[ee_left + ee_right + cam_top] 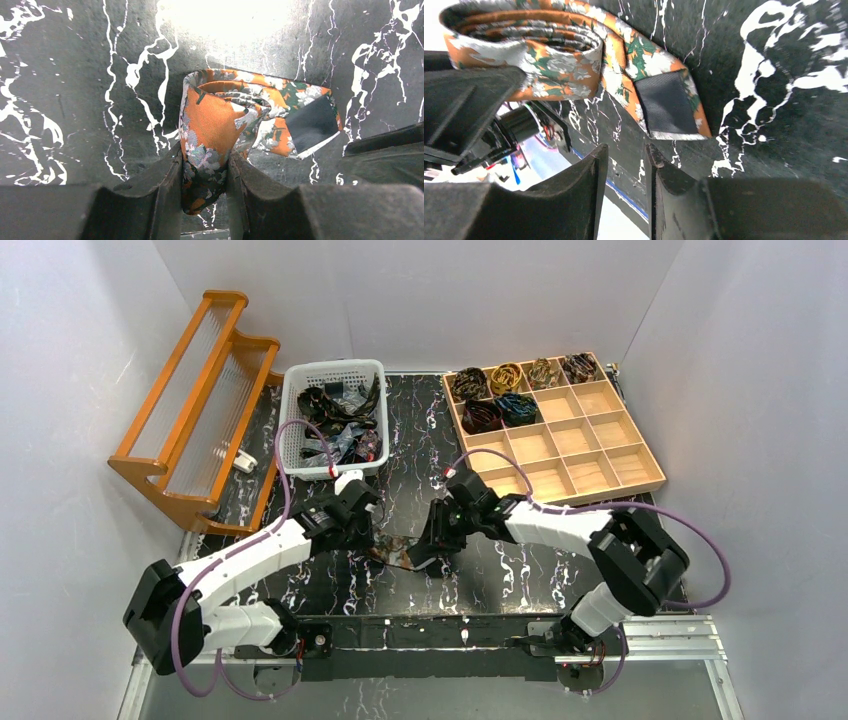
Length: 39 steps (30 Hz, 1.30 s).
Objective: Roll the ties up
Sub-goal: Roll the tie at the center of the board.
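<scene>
An orange tie with grey and green flowers [215,120] is wound into a loose coil on the black marbled table, between the two arms [395,552]. My left gripper [204,155] is shut on the coil's near side, with fabric pinched between both fingers. The tie's tail end with its dark blue lining [312,122] lies flat to the right of the coil. My right gripper [626,150] hovers just short of that tail [666,102], open by a narrow gap with nothing between its fingers. The coil [544,60] shows at the upper left of the right wrist view.
A white basket [290,410] holding several loose ties stands at the back left, beside a wooden rack [195,410]. At the back right, a wooden compartment tray [600,455] has several rolled ties [500,390] in its far cells. The table's near edge is close to the grippers.
</scene>
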Motion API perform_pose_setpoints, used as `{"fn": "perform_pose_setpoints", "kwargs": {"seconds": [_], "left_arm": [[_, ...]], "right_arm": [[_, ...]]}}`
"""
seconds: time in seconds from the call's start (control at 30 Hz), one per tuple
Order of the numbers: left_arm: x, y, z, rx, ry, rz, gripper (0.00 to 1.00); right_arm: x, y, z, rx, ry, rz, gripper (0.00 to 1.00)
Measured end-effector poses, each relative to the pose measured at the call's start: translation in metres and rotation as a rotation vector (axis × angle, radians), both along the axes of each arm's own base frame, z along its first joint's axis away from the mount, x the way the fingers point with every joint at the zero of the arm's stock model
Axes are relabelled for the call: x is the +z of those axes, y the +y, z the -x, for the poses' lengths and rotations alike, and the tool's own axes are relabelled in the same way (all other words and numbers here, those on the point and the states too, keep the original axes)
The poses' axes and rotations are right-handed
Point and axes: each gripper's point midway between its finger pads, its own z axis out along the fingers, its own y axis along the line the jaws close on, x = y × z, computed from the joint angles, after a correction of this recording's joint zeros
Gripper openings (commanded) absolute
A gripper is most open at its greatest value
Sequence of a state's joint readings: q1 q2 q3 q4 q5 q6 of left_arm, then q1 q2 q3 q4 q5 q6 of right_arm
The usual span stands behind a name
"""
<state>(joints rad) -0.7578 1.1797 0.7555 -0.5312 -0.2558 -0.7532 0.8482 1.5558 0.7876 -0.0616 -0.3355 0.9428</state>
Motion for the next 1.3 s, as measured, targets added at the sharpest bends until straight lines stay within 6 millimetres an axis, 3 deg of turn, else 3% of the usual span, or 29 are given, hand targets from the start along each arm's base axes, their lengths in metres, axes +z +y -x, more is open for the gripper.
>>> {"fn": "perform_pose_setpoints", "kwargs": {"seconds": [0.13, 0.3, 0.57, 0.9, 1.03, 1.3], "left_arm": [[0.008, 0.002, 0.000, 0.005, -0.049, -0.071, 0.14], [0.010, 0.006, 0.001, 0.014, -0.081, -0.178, 0.13], [0.025, -0.010, -0.004, 0.019, -0.163, -0.311, 0.16], [0.015, -0.030, -0.008, -0.004, -0.196, -0.565, 0.19], [0.013, -0.045, -0.013, -0.018, -0.216, -0.636, 0.24], [0.000, -0.070, -0.005, -0.075, -0.189, -0.613, 0.63]], "right_arm": [[0.013, -0.011, -0.017, -0.070, -0.063, -0.006, 0.42], [0.005, -0.030, -0.035, -0.150, -0.066, 0.037, 0.42], [-0.009, -0.050, -0.035, -0.191, -0.045, 0.095, 0.43], [0.006, -0.064, -0.048, -0.251, -0.092, 0.075, 0.44], [0.004, -0.074, -0.046, -0.272, -0.089, 0.088, 0.51], [-0.002, -0.092, -0.043, -0.308, -0.079, 0.118, 0.59]]}}
